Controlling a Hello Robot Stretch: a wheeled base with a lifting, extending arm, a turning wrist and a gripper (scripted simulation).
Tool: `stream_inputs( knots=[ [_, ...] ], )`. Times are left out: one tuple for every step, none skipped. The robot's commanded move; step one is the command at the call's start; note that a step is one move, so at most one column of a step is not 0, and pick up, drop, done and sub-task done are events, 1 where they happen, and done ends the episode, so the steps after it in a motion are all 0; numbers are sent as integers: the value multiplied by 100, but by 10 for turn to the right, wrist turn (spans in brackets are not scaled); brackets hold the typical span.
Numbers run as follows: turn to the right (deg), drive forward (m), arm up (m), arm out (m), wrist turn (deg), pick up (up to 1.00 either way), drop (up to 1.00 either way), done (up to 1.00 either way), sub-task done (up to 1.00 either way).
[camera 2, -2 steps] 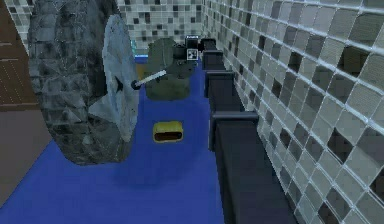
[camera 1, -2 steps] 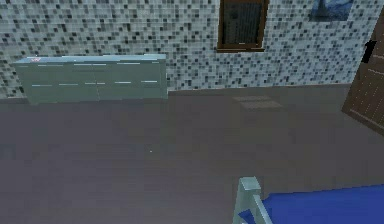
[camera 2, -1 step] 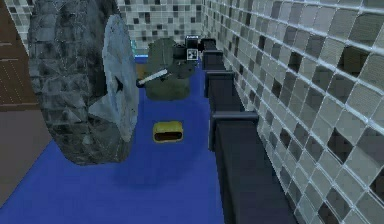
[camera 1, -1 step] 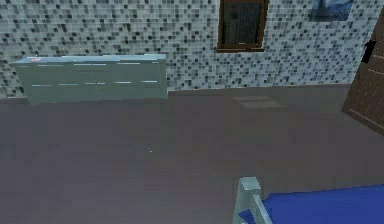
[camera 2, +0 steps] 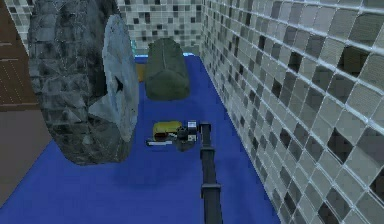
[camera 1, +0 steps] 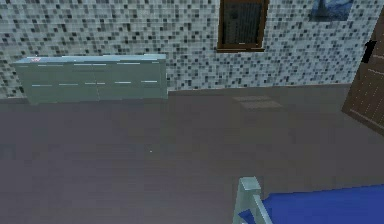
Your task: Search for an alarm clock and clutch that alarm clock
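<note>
In the arm side view my arm's dark bar point(camera 2: 208, 178) rises over a blue bed point(camera 2: 110, 190). My gripper point(camera 2: 172, 137) is at the bar's far end. A small yellowish and dark thing point(camera 2: 164, 128) lies on the bed cover right at the gripper. Its shape is too small to name, and I cannot tell whether the gripper holds anything.
A big grey round mesh-like thing point(camera 2: 80, 80) stands on the bed's left, with an olive pillow point(camera 2: 167, 68) behind it. A tiled wall point(camera 2: 310, 90) runs along the bed's right. The forward view has a pale dresser point(camera 1: 95, 78), a wood-framed window point(camera 1: 243, 25), a brown door point(camera 1: 367, 90) and the bed's corner point(camera 1: 310, 205).
</note>
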Motion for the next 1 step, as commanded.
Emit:
stream_inputs(
  knots=[
    [0, 0, 0, 0, 0, 100, 0, 0, 0]
  ],
)
